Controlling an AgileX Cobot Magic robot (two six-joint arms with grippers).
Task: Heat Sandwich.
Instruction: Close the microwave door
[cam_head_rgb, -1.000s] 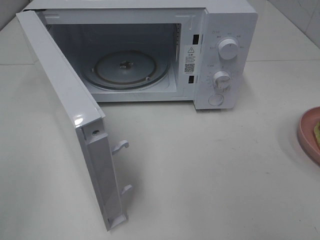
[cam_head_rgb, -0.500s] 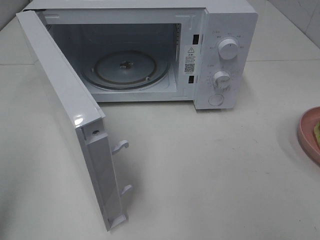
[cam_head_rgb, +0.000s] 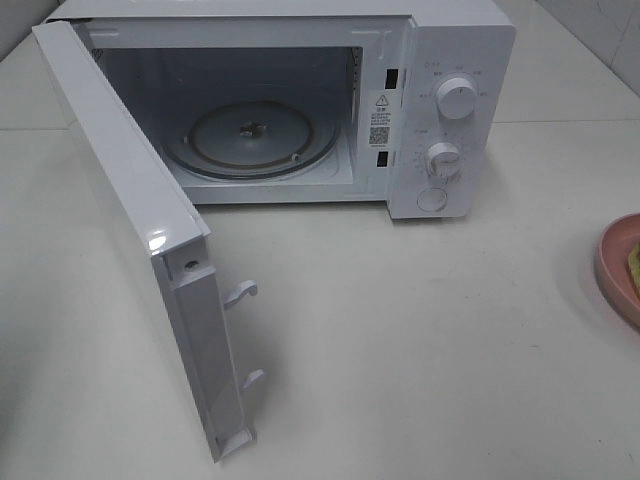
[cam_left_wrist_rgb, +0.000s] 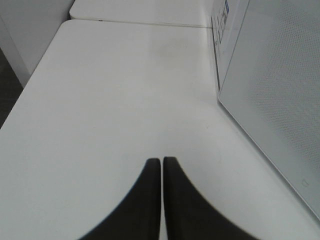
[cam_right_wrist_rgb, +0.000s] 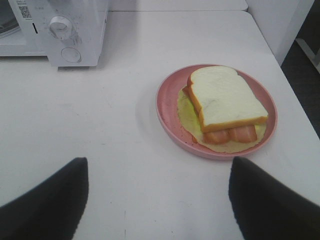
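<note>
While the microwave stands with its door swung open, the sandwich lies on its plate right of it, straight ahead of the right gripper, jaws wide and empty; the left gripper, jaws shut on nothing, sits beyond the door.

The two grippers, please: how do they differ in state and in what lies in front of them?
The left gripper is shut, its fingers pressed together; the right gripper is open, fingers wide apart. The left faces bare table beside the microwave door; the right faces the sandwich on its pink plate. Both hold nothing and have dark fingers.
</note>
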